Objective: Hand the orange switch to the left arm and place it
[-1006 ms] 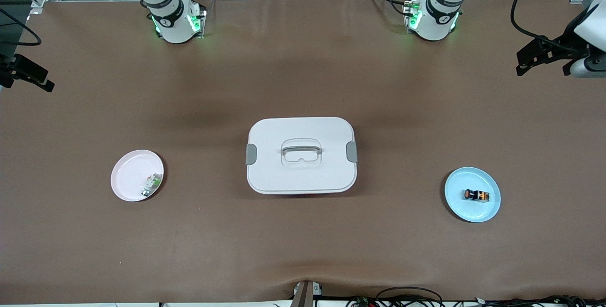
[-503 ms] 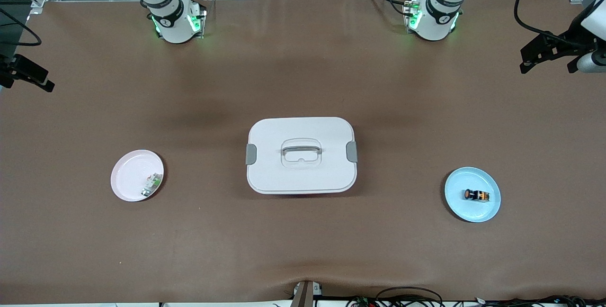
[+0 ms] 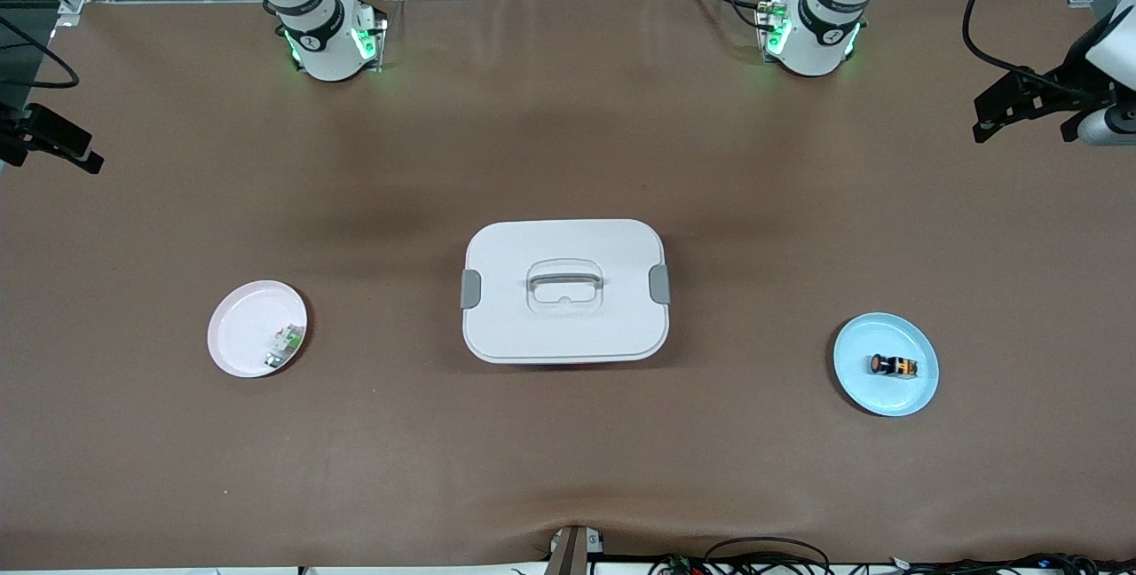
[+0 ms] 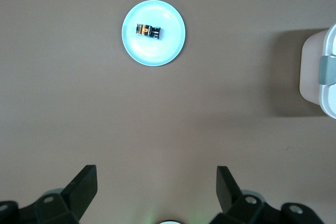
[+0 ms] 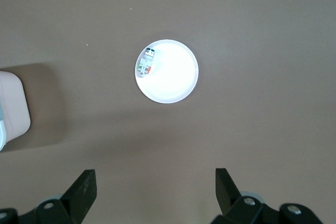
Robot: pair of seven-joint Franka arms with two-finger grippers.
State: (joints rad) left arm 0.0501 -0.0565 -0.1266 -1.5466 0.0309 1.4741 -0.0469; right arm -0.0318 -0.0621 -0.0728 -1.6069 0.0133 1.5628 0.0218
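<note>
I see the orange switch [image 3: 892, 366] on its blue plate [image 3: 856, 384]; both grippers, left gripper [image 4: 156, 192] and right gripper [image 5: 155, 190], hover high with jaws wide and seemingly empty.

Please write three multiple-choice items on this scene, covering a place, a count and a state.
1. Where does the small black switch with the orange cap lie?
A. on the round pale blue plate
B. on the pink plate
C. on the box lid

2. How many round plates stand on the brown table?
A. one
B. two
C. three

3. How is the large white plastic box?
A. lid off
B. tipped over
C. lid on

Answers: 1 A, the switch rests on blue; 2 B, blue and the round pale pink plate; 3 C, the handle faces up.
</note>
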